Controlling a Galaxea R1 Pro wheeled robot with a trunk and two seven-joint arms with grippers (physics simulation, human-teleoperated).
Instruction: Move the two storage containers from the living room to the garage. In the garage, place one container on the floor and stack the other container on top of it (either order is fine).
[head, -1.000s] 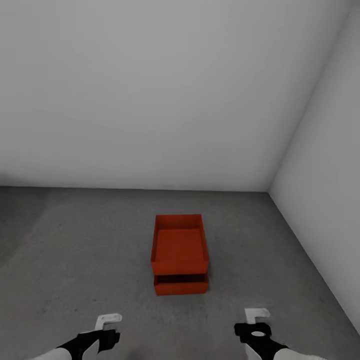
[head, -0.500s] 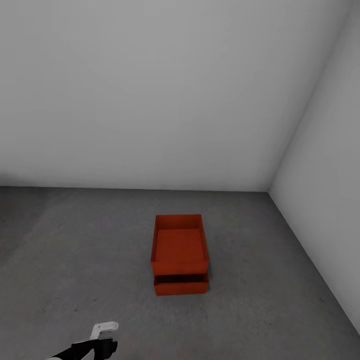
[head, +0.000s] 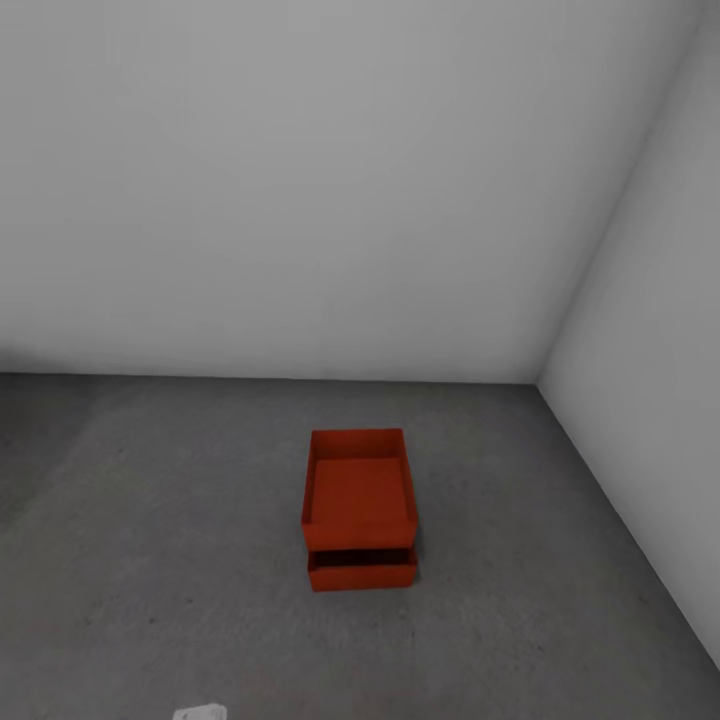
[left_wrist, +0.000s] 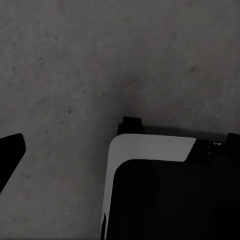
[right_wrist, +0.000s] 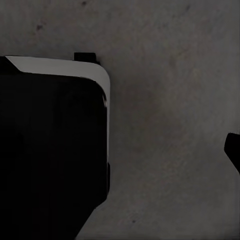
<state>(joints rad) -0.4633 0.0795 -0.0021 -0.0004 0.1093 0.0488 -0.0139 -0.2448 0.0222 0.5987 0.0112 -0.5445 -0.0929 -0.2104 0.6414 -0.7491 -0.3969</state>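
The dark grey concrete-like floor (head: 180, 520) carried the lower storage container (head: 361, 570) directly, near the right-hand wall corner. The upper storage container (head: 358, 490) sat stacked on it, offset toward the rear wall.

A bare room corner; 2 plain white walls (head: 300, 180) meet in a seam running from about 1 o'clock down to 3 o'clock, where it reaches the floor; the far wall spans the upper half, the side wall (head: 660, 400) slants along the 3 o'clock edge. The floor (head: 160, 520) is dark grey, rough and speckled — concrete-like; it darkens toward 9 o'clock. Light is soft and even — brightest on the far wall.
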